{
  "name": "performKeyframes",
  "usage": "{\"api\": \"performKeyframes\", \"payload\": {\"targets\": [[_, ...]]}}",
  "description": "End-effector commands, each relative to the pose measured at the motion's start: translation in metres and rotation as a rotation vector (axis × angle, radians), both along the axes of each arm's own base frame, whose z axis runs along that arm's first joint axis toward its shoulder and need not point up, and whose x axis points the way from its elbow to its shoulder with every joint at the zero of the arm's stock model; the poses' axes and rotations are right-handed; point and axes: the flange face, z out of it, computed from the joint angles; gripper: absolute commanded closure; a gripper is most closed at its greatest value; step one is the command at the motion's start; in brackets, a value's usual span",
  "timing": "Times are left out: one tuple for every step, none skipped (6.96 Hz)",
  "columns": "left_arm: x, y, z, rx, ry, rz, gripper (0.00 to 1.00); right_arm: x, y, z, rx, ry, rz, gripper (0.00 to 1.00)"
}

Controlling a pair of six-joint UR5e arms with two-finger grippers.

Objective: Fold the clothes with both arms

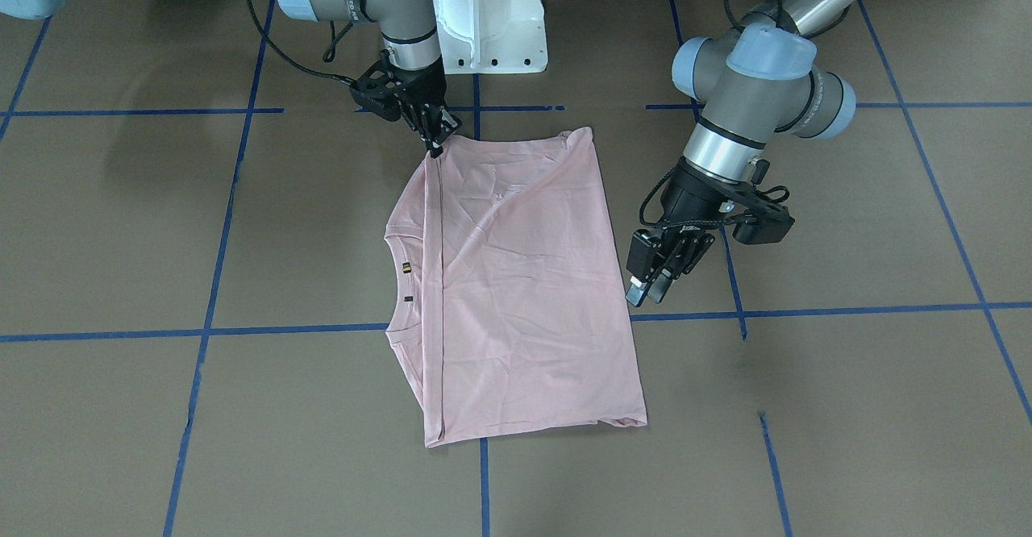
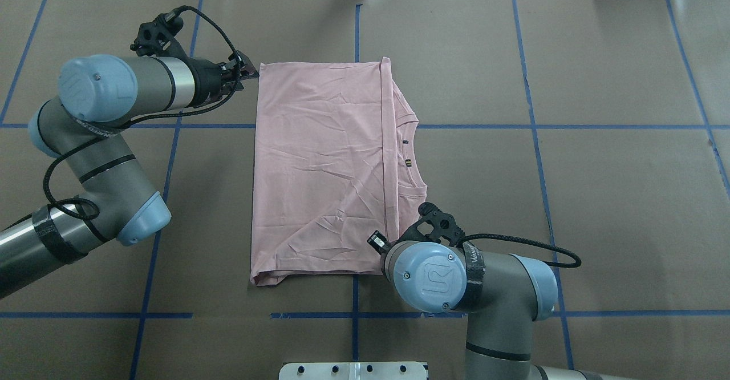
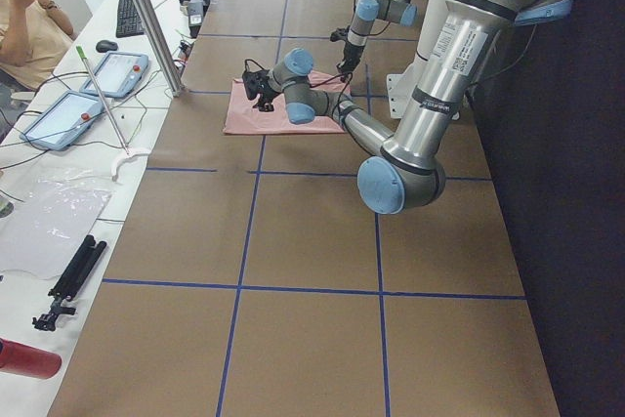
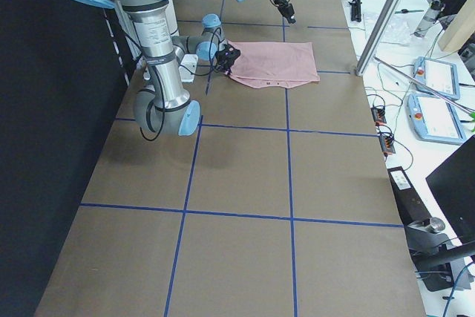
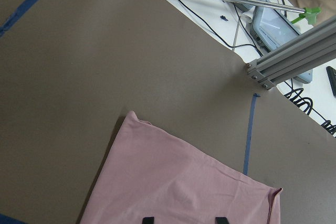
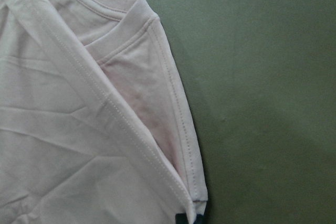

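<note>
The pale pink T-shirt (image 1: 524, 279) (image 2: 319, 169) lies folded flat mid-table, plain side up, with its ribbed collar (image 2: 419, 157) and a small label showing; the print is hidden. My right gripper (image 1: 436, 148) is low at the shirt's corner nearest the robot, shut on the hem corner, which shows pinched in the right wrist view (image 6: 190, 217). In the overhead view its wrist hides it. My left gripper (image 1: 649, 291) (image 2: 245, 75) hangs above the table at the shirt's opposite side. It is open and empty, its fingertips (image 5: 148, 219) apart over the cloth (image 5: 173, 182).
The brown table carries blue tape lines (image 2: 356, 32). The white pedestal base (image 1: 492, 21) stands at the robot's side. Beyond the far edge stand an aluminium post (image 5: 294, 51) and tablets (image 3: 107, 75), and a person (image 3: 29, 26) sits there.
</note>
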Motion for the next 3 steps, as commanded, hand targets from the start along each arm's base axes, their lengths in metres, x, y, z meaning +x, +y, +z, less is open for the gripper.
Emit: {"api": "performKeyframes", "payload": {"targets": [[0.032, 0.029, -0.004, -0.069, 0.059, 0.031, 0.51, 0.007, 0.002, -0.003, 0.0, -0.008, -0.001, 1.0], [0.043, 0.063, -0.002, -0.129, 0.084, 0.058, 0.51, 0.013, 0.004, -0.006, 0.003, -0.016, -0.002, 1.0], [0.042, 0.104, -0.024, -0.192, 0.034, 0.1, 0.49, 0.014, 0.006, -0.009, 0.004, -0.022, -0.005, 1.0]]}}
